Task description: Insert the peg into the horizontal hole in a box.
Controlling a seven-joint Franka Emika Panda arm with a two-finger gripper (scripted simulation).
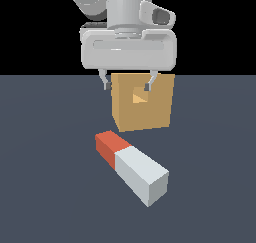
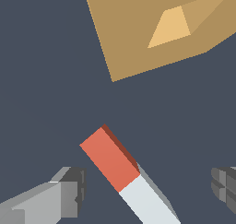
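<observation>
The peg (image 1: 131, 166) lies flat on the dark floor, its red end (image 1: 111, 145) pointing toward the box and its pale end nearer the camera. Behind it stands the tan box (image 1: 143, 113) with a small square hole (image 1: 138, 98) in the face toward the camera. My gripper (image 1: 127, 86) hangs open well above the floor, in front of the box's upper part, with nothing between its fingers. In the wrist view the peg (image 2: 126, 177) lies between the two fingertips (image 2: 73, 191), below them, and the box (image 2: 138, 29) with its hole (image 2: 169, 27) is beyond.
The floor (image 1: 50, 177) is a plain dark blue-grey surface reaching to a black background. Nothing else stands on it besides the box and the peg.
</observation>
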